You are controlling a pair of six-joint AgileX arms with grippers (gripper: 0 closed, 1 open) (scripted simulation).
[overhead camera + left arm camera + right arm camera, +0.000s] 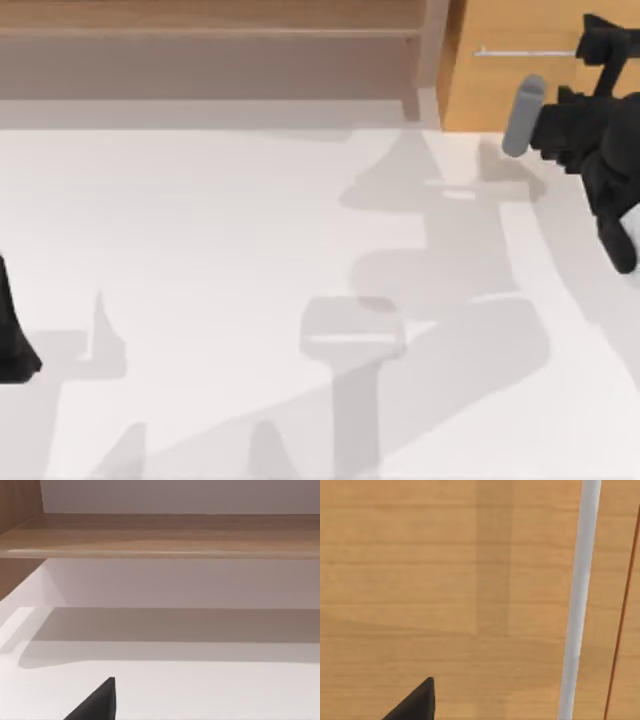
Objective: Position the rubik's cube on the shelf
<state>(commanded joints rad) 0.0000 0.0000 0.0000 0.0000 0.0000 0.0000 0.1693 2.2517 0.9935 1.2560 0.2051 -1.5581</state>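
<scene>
Long light-brown shelf (pixel 210 35) along the table's (pixel 250 300) far edge, its upright side post (pixel 432 45) just beside the orange-wood drawer (pixel 500 90) with a silver handle (pixel 525 52). Right arm (pixel 600 140) up against the drawer front, right gripper (pixel 600 45) apparently at the handle; fingers apart or together, cannot tell. Left arm (pixel 15 330) parked at the table's left edge, well apart from the shelf, facing the shelf board (pixel 160 535); grip likewise cannot tell.
</scene>
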